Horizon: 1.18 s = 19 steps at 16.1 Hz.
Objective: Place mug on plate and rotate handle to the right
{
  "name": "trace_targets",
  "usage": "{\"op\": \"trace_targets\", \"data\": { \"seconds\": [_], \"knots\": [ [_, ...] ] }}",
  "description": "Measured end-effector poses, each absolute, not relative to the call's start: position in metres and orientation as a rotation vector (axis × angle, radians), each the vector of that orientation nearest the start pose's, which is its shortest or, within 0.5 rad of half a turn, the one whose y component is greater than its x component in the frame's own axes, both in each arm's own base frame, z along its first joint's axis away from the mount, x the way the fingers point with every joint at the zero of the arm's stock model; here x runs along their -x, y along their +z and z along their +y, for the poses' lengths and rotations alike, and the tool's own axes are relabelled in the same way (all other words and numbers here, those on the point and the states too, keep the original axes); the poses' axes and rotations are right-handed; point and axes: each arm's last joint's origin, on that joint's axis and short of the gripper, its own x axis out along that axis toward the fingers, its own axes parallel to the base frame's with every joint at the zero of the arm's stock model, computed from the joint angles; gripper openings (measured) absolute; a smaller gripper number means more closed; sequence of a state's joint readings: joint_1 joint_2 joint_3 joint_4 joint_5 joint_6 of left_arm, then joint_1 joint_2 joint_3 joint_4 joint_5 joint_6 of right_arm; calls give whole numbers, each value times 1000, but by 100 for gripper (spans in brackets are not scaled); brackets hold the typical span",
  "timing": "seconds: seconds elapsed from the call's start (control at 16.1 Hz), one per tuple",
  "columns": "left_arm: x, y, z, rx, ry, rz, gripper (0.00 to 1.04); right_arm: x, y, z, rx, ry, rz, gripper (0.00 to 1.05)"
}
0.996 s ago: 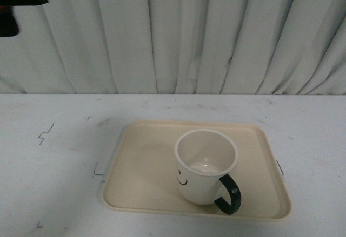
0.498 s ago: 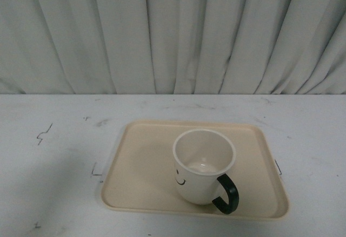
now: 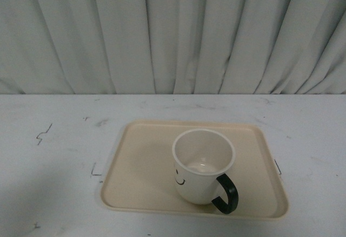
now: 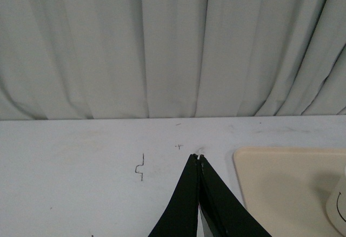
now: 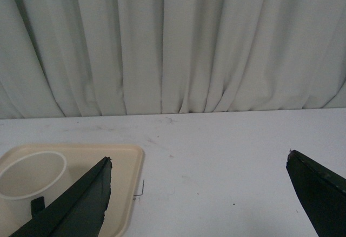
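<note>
The white mug (image 3: 203, 167) with a black smiley face stands upright on the beige plate (image 3: 140, 172), right of the plate's middle. Its black handle (image 3: 227, 194) points toward the front right. Neither arm shows in the front view. In the left wrist view my left gripper (image 4: 198, 157) is shut with nothing in it, over bare table beside the plate (image 4: 281, 183); a sliver of the mug (image 4: 339, 207) shows at the edge. In the right wrist view my right gripper (image 5: 198, 158) is open wide over bare table beside the plate (image 5: 127, 194), with the mug (image 5: 30, 180) partly behind one finger (image 5: 86, 199).
A white table (image 3: 48, 183) carries the plate, with small black marks (image 3: 45, 133) drawn on it around the plate. A pleated white curtain (image 3: 173, 32) hangs along the table's far edge.
A dark arm part seen at the front view's top left corner one second ago has left the picture. The mug and plate stay in place.
</note>
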<state>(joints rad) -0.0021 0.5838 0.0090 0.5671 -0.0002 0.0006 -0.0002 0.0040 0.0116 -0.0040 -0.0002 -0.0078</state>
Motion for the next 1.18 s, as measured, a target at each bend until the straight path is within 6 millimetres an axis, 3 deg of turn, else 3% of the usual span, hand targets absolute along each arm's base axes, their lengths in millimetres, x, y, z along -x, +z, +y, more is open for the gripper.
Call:
{"op": "trace_targets", "data": {
  "seconds": [1.18],
  "knots": [
    [-97,169,0,-1,-3,-20,2,-97,167,0,8,0,-3,98]
  ]
}}
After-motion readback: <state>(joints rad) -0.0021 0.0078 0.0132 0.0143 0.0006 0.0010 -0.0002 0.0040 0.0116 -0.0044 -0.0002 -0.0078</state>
